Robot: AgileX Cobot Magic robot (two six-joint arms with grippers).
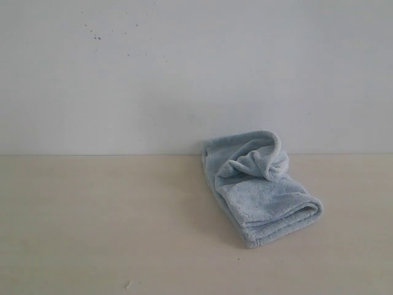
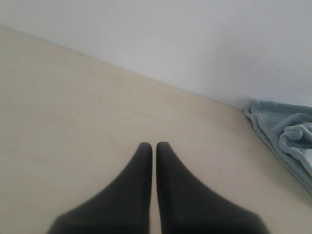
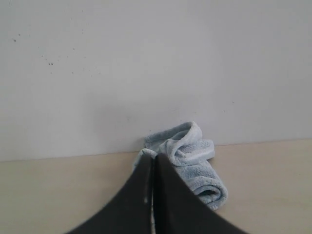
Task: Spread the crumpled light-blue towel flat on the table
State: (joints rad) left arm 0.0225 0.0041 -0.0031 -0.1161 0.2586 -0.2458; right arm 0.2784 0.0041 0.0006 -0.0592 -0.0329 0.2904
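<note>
Step in hand: approach. Nothing is grasped, and the towel is fully bunched, so I judge the task to be at its very start.

Left: the table is bare across the left of the exterior view, and neither arm shows there. The left gripper has its dark fingers pressed together and holds nothing. It is poised over bare tabletop. In its wrist view the towel lies well off to one side of the fingers, with only a hemmed edge and one fold in frame.

Centre-right: the towel sits right of the middle at the back of the table, apparently against the foot of the white wall. It is doubled over in layers. A twisted bunch sits on top at the wall end, and a rounded fold faces the front right. I see no tag.

Right: the right gripper has its fingers closed together and is empty. It is aimed at the towel, which lies beyond the tips. I cannot tell its height above the table.

Next move, my judgement: both sets of jaws must open first. The right arm then goes for the nearer folded end, while the left has to travel across to a separate edge. Each should pinch one layer only, or the folds will lift together.
</note>
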